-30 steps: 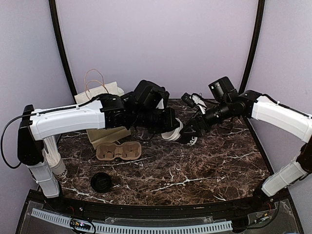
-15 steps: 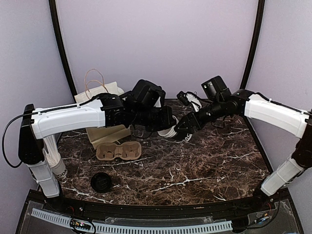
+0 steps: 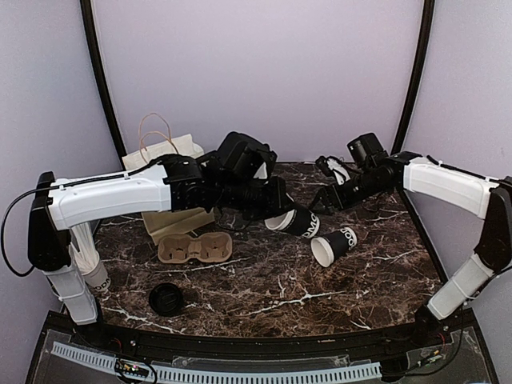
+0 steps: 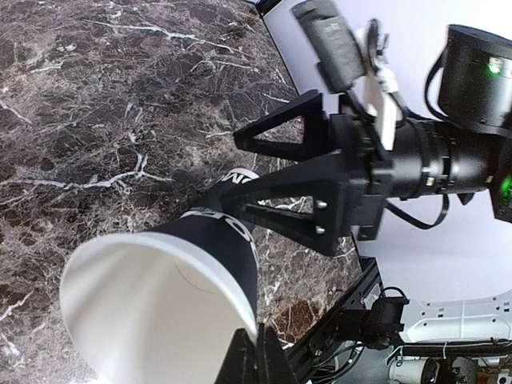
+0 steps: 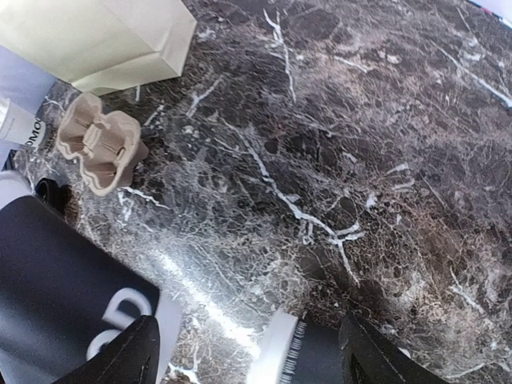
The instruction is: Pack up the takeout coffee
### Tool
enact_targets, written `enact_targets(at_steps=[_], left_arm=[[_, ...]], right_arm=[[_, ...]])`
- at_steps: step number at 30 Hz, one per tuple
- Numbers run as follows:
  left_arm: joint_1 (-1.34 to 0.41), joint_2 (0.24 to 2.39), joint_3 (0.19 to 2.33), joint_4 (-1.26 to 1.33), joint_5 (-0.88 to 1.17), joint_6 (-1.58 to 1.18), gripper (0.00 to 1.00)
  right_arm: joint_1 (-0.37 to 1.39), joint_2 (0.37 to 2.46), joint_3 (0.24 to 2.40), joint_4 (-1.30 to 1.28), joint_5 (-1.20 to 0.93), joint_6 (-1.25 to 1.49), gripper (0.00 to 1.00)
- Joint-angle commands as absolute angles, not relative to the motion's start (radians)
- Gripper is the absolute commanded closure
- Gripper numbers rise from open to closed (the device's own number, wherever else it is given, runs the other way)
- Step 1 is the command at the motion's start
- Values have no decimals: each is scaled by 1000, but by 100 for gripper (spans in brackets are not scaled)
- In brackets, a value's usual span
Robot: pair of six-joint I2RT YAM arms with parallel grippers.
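Over mid-table, left claw [image 4: 256,356] pinches the empty black cup [image 4: 212,248] by its rim; right claw [image 5: 248,324] gapes wide near a second, toppled cup [image 3: 334,246].

top external: high above the near edge, whole tabletop [image 3: 280,280]
left wrist: close, low across tabletop
right wrist: close, downward; same tabletop

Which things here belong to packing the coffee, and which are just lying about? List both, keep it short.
For the job, as far as it shows:
open black cup, no lid on, pinched in the left fingers
second black cup, lying on its side
loose black lid
pulp carrier
paper bag

Lying about:
white cup stack at the left edge
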State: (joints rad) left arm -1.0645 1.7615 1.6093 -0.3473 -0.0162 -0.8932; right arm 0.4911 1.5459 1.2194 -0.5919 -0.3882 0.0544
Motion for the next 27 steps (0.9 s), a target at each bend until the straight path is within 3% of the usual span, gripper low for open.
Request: enact_targets(at_steps=[1,10,14,20,27], left_arm=[[-1063,1730,1632,-359,-16,-872,100],[-1063,1736,1682,-513,-66,-775,100],[-1074,1790,1763,-707,-67,-684,100],[-1140,1955,1973,-1065,-146,-567,100],[-1170,1969,1899,-1056,-109,-614,100]], right_arm=[[498,1431,1207,-553,-445,42,21],[497,1367,1174,-661,-332,-233,24],[505,1297,1117,-683,-232,-350,29],[657,1244,997,-692,52,-412,36],[760,1249,913,-694,142,-383,38]])
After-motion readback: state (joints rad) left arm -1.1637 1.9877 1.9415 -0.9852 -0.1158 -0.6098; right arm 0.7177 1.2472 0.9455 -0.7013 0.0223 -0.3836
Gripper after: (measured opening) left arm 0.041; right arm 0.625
